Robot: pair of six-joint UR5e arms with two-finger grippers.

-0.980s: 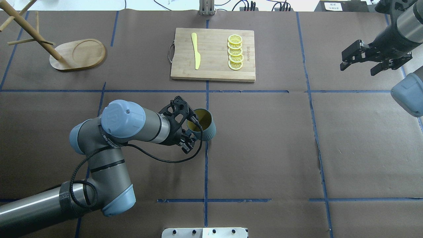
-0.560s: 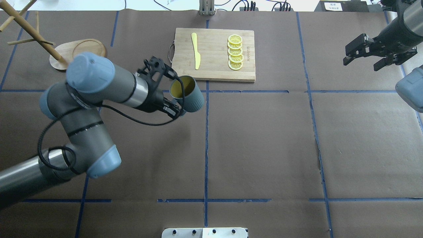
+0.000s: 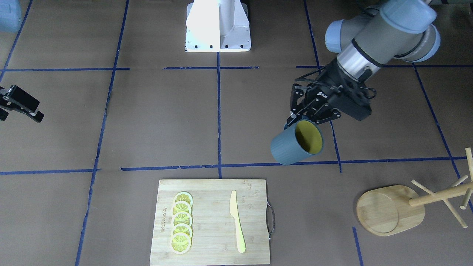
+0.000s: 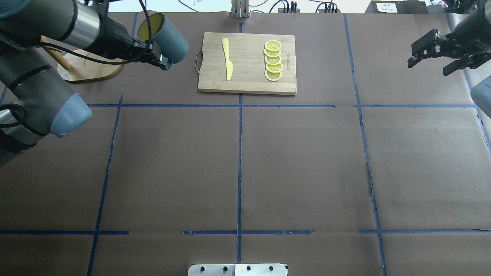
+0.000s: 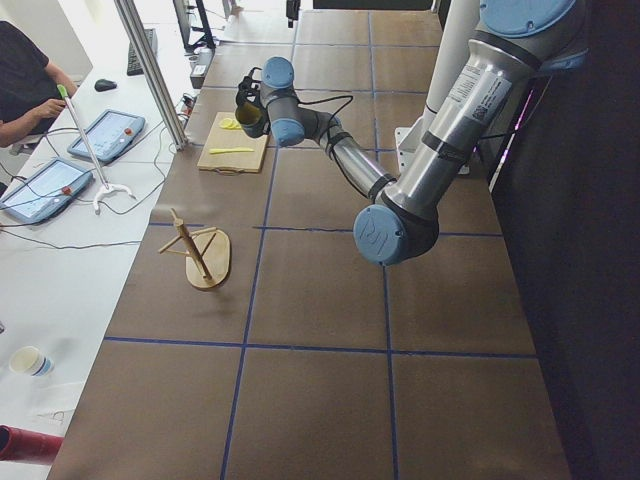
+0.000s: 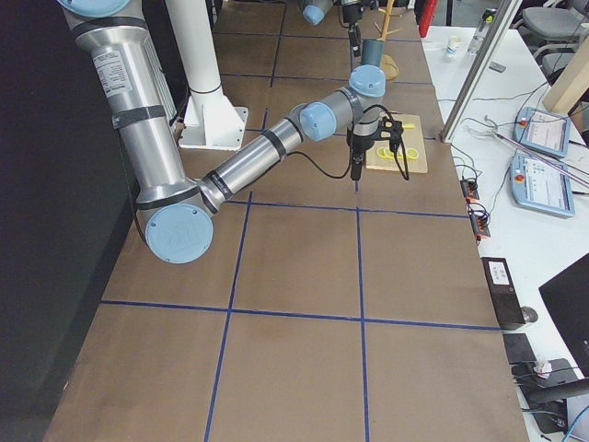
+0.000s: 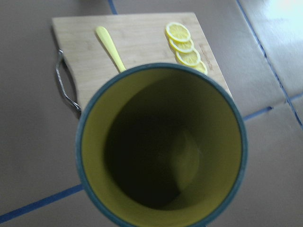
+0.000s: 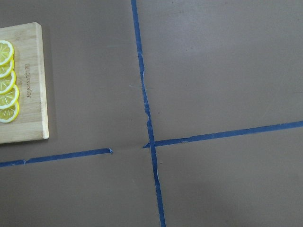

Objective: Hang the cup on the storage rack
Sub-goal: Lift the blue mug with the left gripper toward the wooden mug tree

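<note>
The cup (image 4: 170,36) is dark blue-grey and ribbed, with a yellow-green inside. My left gripper (image 4: 162,61) is shut on its handle side and holds it in the air, tilted, mouth turned toward the wrist. It also shows in the front view (image 3: 290,149) below the left gripper (image 3: 297,119), and its mouth fills the left wrist view (image 7: 161,142). The handle is hidden. The storage rack (image 4: 92,71) stands at the far left, partly behind my left arm. Its base (image 3: 386,210) and pegs show in the front view. My right gripper (image 4: 431,66) is open and empty at the far right.
A bamboo cutting board (image 4: 249,82) with several lemon slices (image 4: 273,60) and a yellow knife (image 4: 227,57) lies at the far middle, just right of the held cup. Blue tape lines cross the brown table cover. The robot's base plate (image 3: 218,26) stands at the near edge.
My left arm has lifted the cup from the table's middle and carried it far and left, close to the rack. My right gripper has drifted slightly right and back.
</note>
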